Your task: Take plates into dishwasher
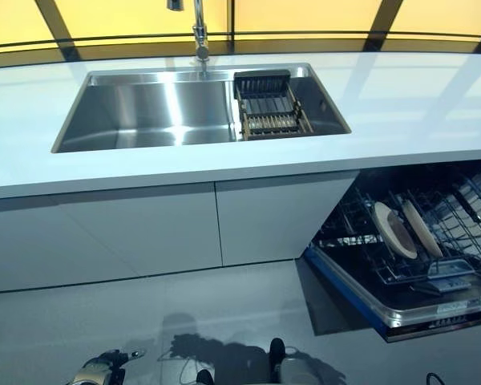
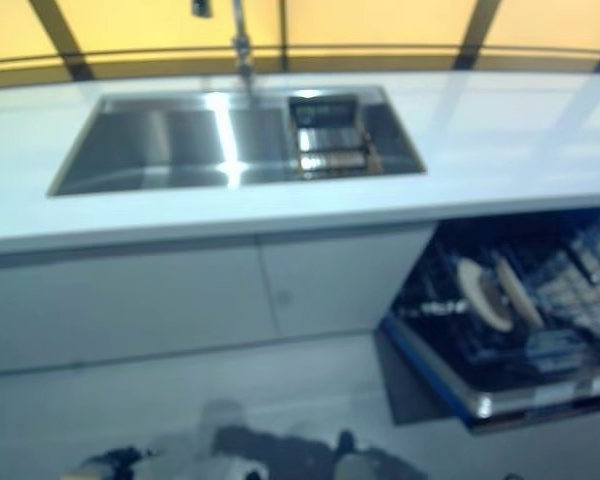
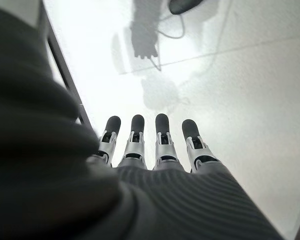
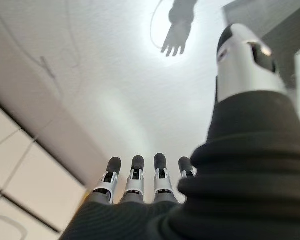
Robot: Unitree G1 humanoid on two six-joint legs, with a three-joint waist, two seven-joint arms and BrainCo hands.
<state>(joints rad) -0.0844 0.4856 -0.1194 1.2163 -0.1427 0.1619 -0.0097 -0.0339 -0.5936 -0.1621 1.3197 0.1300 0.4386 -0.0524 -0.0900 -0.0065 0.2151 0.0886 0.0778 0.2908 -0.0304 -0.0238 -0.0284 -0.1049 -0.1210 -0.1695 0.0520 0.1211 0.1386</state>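
Note:
Two pale plates [image 1: 394,230] [image 1: 422,228] stand on edge side by side in the lower rack [image 1: 433,269] of the open dishwasher under the counter's right end. No plate shows on the counter or in the sink. My left hand [image 3: 162,146] hangs low over the pale floor with straight fingers and holds nothing. My right hand [image 4: 134,182] also hangs down beside the cabinet fronts, fingers straight and empty. Both hands are far below and away from the dishwasher.
A steel sink [image 1: 148,112] is set into the white counter [image 1: 401,104], with a dark drainer rack [image 1: 268,106] in its right part and a faucet [image 1: 200,34] behind. White cabinet doors [image 1: 144,228] run below. The dishwasher's pulled-out rack juts over the grey floor [image 1: 224,313].

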